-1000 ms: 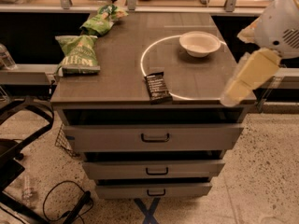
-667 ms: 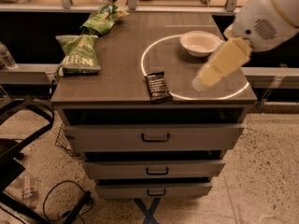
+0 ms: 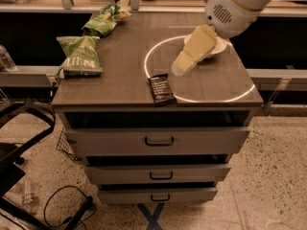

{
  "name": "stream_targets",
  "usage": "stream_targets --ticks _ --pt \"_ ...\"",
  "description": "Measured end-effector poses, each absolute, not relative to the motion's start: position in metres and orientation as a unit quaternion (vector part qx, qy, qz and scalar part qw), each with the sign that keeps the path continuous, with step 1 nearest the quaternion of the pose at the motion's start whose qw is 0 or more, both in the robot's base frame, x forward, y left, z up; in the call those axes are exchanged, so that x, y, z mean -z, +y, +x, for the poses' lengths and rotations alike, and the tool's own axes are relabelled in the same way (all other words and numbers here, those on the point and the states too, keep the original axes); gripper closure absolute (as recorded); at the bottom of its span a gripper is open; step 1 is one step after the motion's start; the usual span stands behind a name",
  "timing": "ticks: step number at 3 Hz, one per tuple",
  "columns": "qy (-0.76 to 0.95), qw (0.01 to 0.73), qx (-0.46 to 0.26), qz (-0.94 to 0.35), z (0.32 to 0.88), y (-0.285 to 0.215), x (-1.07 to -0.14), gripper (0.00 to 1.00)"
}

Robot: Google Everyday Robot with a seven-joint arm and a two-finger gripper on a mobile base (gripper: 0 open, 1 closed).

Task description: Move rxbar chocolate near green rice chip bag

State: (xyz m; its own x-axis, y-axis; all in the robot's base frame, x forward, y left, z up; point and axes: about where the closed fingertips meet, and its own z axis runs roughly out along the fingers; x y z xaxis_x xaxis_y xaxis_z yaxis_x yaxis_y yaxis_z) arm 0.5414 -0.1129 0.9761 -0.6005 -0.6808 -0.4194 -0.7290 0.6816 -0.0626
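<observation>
The rxbar chocolate point(image 3: 161, 89) is a dark flat bar lying near the front edge of the cabinet top. The green rice chip bag point(image 3: 105, 19) is the light green bag at the back left. My gripper point(image 3: 178, 69) hangs from the white arm coming in from the upper right. It is above the top, just right of and behind the bar, not touching it.
A broader, darker green bag point(image 3: 78, 55) lies at the left side of the top. A white bowl point(image 3: 216, 47) sits at the back right, partly behind my arm. The cabinet point(image 3: 158, 140) has three drawers. A black chair base point(image 3: 19, 143) stands at the left.
My arm has swung left and inward from the right edge of the cabinet to a spot over the top beside the bar. The objects have not moved.
</observation>
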Motion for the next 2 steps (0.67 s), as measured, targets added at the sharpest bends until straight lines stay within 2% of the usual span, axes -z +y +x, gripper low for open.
stream_targets --ticks 2 --pt "0.911 0.192 -0.045 -0.362 0.5452 -0.1081 -0.9724 0.00"
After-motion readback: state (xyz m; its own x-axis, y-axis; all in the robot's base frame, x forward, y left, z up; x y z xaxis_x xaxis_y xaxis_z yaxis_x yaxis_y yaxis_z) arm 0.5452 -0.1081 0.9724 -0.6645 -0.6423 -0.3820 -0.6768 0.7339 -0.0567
